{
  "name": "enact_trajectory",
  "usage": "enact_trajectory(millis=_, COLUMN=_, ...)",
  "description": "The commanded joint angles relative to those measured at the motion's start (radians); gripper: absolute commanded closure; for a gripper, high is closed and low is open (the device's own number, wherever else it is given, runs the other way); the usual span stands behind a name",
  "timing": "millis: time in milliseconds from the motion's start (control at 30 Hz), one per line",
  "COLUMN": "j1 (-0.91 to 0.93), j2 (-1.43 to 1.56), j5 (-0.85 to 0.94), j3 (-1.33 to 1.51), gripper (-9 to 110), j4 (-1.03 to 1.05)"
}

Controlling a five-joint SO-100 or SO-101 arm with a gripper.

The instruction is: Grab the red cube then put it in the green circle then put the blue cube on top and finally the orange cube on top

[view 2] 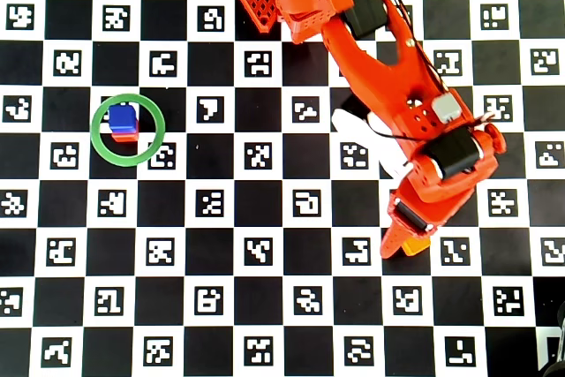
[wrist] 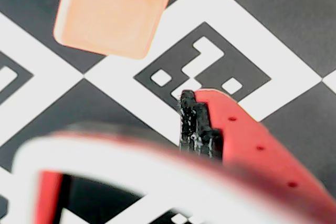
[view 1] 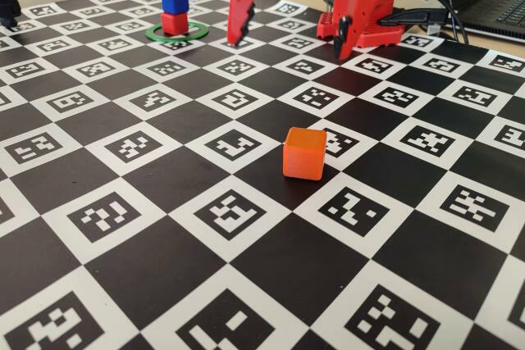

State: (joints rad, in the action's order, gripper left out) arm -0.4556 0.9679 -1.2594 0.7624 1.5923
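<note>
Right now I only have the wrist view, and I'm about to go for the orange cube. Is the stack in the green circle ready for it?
Observer: Yes. In the fixed view the blue cube sits on top of the red cube, inside the green circle.
Operator: My view shows the cube past one fingertip. Where is the hand over it?
Observer: In the overhead view the hand covers most of the orange cube. Only a small piece of the cube shows, at the hand's lower edge in that view.
</note>
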Motion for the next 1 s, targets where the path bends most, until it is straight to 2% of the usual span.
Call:
enact_trajectory(millis=0, j1=-0.012, j2=0.011, j5=-0.026, j3=-0.115, gripper=61, j4=0.012)
enact_trajectory(millis=400, j1=-0.074, j2=-0.084, j5=-0.043, j3=-0.150, gripper=61, j4=-0.018)
enact_trajectory(millis=967, j1=-0.023, j2=-0.213, j5=-0.072, j3=-0.235, gripper=62, j4=-0.026)
